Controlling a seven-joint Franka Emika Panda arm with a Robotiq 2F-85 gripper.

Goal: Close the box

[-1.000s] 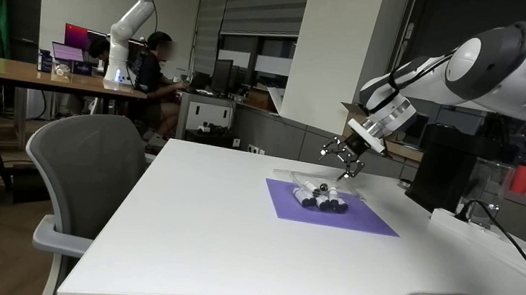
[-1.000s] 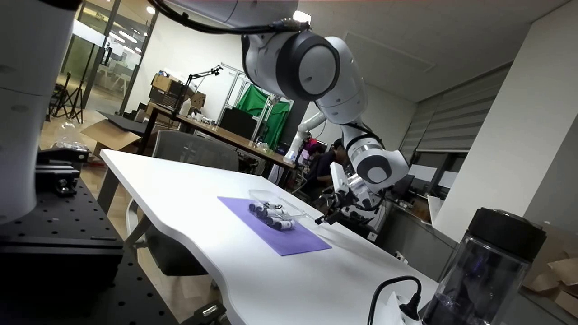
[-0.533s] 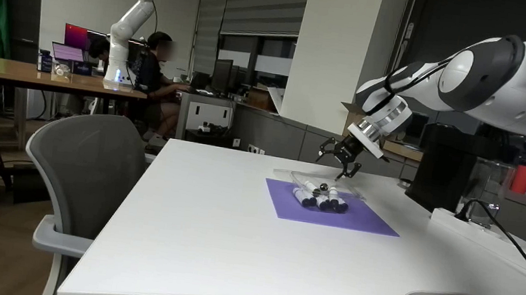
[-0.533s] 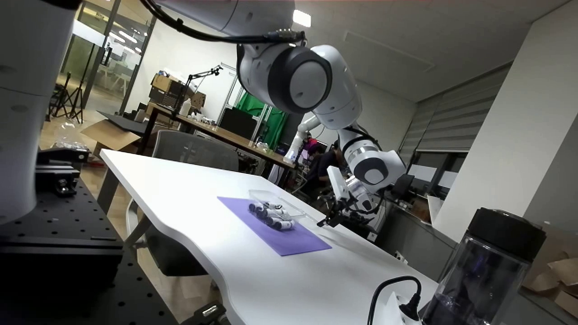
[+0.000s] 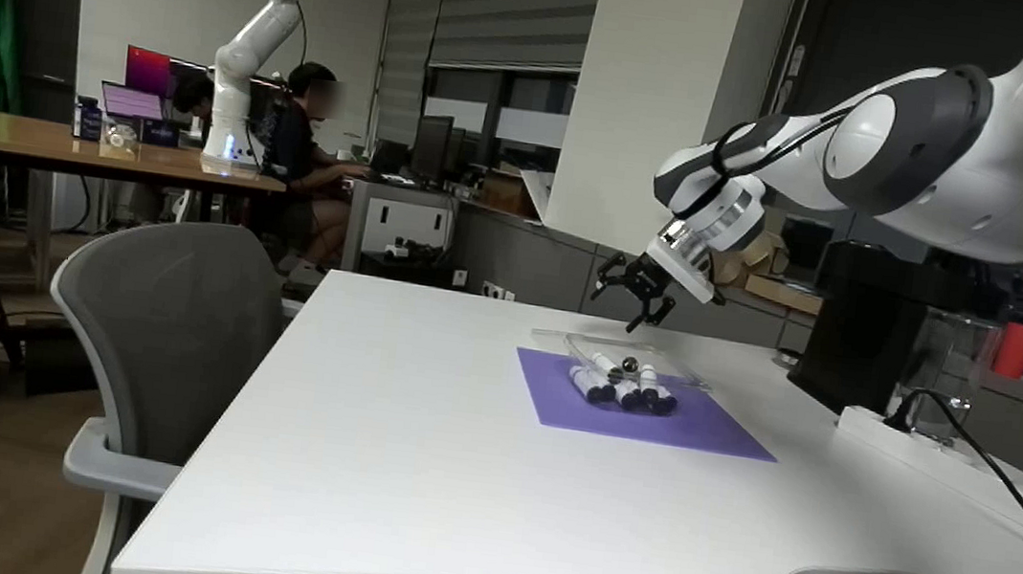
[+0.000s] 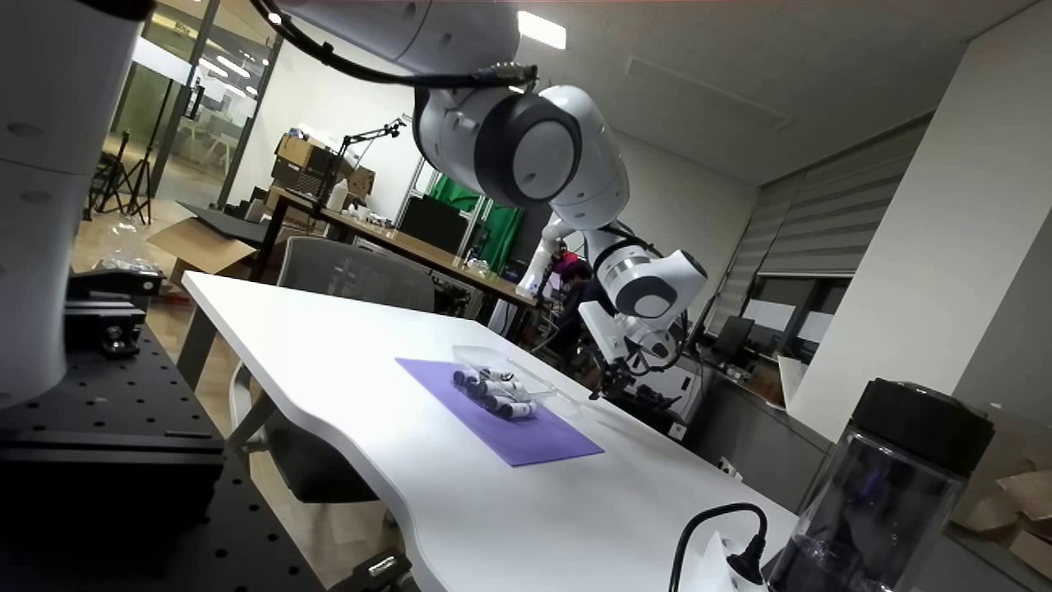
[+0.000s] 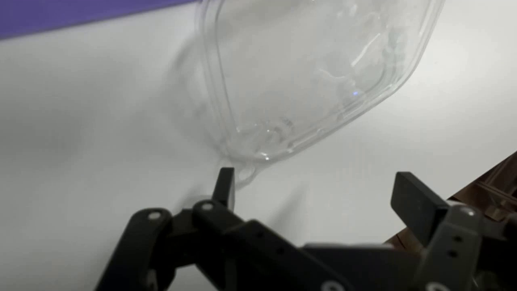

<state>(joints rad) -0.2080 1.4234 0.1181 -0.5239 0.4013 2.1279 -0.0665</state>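
While the arm (image 5: pixel 932 147) reaches in from 2 o'clock in an exterior view, the claw (image 7: pixel 315 178) hangs over the bench (image 5: pixel 416 449), at 12 o'clock from the box (image 5: pixel 631 376). Claw state: wide; in the wrist view its fingertips stand well apart at 9 and 3 o'clock, pale bench top showing between them. Box: small, low, see-through, set on the purple mat (image 5: pixel 698 429) and holding white rolls (image 5: pixel 589 381) with dark ends; seen so in both exterior views. Box unclosed. Its lid (image 7: pixel 291 72), also clear, lies back away from the rolls; in the wrist view it fills the area around 12 o'clock, over the white bench, with the mat's edge at 10 o'clock. A small tab (image 7: pixel 247 173) on the lid's 7 o'clock corner is just beside the 9 o'clock fingertip; contact or slight gap cannot be judged, the clear material being hard to read. Surroundings in an exterior view, taken from the mat: grey chair (image 5: pixel 169 335) at 9 o'clock, white power strip (image 5: pixel 921 457) at 3 o'clock, red cup (image 5: pixel 1018 350) between 2 and 3 o'clock.
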